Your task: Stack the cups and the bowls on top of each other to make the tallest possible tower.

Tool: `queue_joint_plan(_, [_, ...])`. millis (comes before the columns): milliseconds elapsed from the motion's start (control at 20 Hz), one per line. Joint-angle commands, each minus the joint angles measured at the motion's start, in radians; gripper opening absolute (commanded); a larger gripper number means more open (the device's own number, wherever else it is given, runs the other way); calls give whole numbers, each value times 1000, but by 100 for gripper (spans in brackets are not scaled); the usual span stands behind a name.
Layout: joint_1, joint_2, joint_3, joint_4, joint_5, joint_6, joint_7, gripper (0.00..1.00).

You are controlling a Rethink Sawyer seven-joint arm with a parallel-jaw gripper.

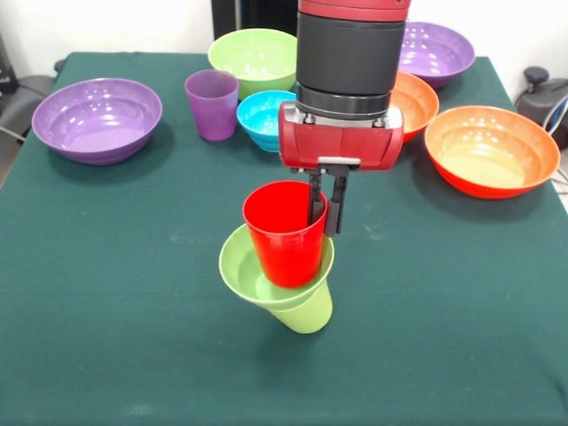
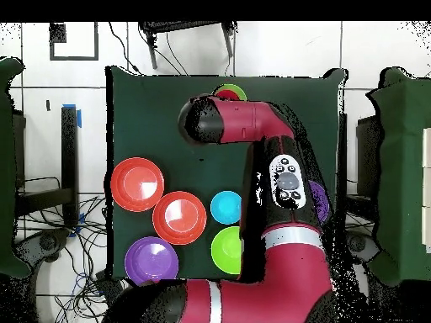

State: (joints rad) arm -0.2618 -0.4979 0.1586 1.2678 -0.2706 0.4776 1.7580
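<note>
We see bare green table (image 1: 106, 293) left, right, below claw; bowls crowd behind. Claw (image 1: 326, 204) nearly closed, pinching red cup (image 1: 284, 235) rim, one finger inside. Red cup sits tilted in small lime bowl (image 1: 244, 266) atop lime cup (image 1: 309, 311). Purple cup (image 1: 211, 105), blue bowl (image 1: 264, 115) behind-left, empty.

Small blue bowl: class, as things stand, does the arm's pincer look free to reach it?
Probably not yet. The pincer is shut on the red cup's rim, so it must let go first. Otherwise the small blue bowl sits open-side up, nothing on it, just behind the arm.
</note>
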Motion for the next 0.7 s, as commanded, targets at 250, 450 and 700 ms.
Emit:
queue_joint_plan(250, [33,19,69,79,-21,-25,37,0])
queue_joint_plan(450, [27,19,73,78,-23,-24,27,0])
queue_joint_plan(700, [20,22,79,73,-26,-23,13,0])
